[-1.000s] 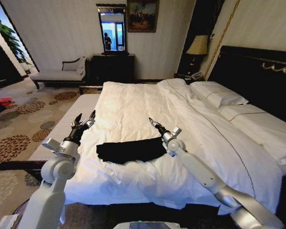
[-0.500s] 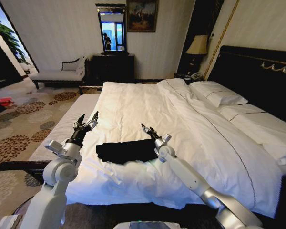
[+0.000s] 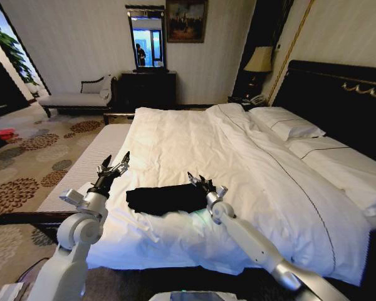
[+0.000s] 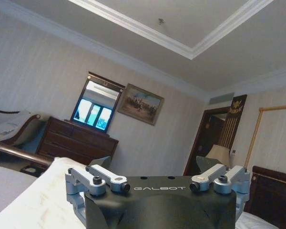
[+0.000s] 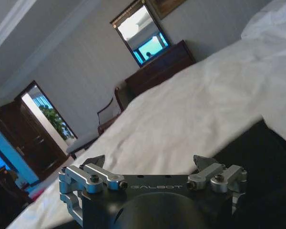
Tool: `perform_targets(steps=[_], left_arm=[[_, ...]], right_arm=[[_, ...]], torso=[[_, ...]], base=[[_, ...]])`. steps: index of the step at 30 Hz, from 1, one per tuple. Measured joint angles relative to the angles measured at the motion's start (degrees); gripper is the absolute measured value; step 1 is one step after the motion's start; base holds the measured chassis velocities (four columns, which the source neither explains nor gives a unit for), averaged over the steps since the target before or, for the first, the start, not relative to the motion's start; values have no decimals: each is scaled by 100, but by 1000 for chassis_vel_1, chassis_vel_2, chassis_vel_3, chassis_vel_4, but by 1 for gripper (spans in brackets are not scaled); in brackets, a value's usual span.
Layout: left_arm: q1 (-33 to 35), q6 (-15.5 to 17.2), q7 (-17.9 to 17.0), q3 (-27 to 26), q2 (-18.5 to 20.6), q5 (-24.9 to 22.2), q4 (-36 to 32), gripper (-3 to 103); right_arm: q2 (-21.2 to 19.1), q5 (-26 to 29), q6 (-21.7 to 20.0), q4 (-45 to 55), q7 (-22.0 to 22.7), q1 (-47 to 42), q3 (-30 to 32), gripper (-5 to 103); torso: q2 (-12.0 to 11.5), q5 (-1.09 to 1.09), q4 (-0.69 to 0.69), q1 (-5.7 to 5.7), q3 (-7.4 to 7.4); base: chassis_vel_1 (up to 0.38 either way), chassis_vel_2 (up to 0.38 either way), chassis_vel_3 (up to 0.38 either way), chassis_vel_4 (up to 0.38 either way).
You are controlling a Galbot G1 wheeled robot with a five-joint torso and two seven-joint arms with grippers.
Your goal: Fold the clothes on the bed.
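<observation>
A: Head view first. Where's the T-shirt (image 3: 166,198)?

B: On the white duvet (image 3: 194,144), near the foot edge of the bed (image 3: 338,100), far from the pillows (image 3: 288,125) & headboard. It's a narrow black band now, no sleeves or lettering showing.

A: So how far along?

B: My guess: at least one fold is in, since it reads as a flat strip rather than a spread shirt. A crosswise fold, end to end, looks left to do. Can't tell layer count from here.

A: Long axis?

B: Runs along the bed, roughly parallel to the near long side, one end toward each arm. Which end is collar or hem, can't tell.

A: Grippers?

B: Right gripper (image 3: 197,180) is at the shirt's end nearer the headboard side, fingers spread, tips just above or touching the cloth, not pinching it. Rt wrist view agrees: jaws apart, black cloth right below on one side. Left gripper (image 3: 114,166) hangs off the shirt's other end, above the duvet edge, fingers also spread, holding nothing. Lt wrist view shows its jaws wide.
</observation>
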Motion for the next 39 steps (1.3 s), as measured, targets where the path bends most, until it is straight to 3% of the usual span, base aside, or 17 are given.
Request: perform_targets(steps=[13, 20, 23, 27, 29, 39], left_arm=[[149, -25, -4, -129, 52, 72, 4, 100], [76, 35, -121, -80, 29, 140, 224, 100], [-34, 91, -250, -104, 31, -81, 212, 100], [-280, 148, -390, -301, 211, -585, -20, 100], [-346, 165, -463, -473, 351, -831, -241, 100], [-23, 263, -596, -746, 396, -968, -741, 100]], right_arm=[[-626, -4, 3, 1032, 47, -630, 218, 100], [-519, 179, -5, 932, 200, -370, 476, 100], [-450, 261, -69, 822, 456, -359, 636, 100], [-484, 233, -585, 756, 1231, -553, 968, 100], [-553, 394, -1074, 797, 1694, -725, 1208, 100], [-711, 834, -1765, 1112, 2341, -985, 1751, 100]], torso=[[0, 0, 1, 0, 0], [0, 0, 2, 0, 0], [0, 0, 2, 0, 1], [0, 1, -2, 1, 1], [0, 1, -2, 0, 1], [0, 0, 2, 0, 0]], base=[[0, 0, 0, 0], [0, 0, 0, 0], [0, 0, 0, 0], [0, 0, 0, 0], [0, 0, 0, 0], [0, 0, 0, 0]])
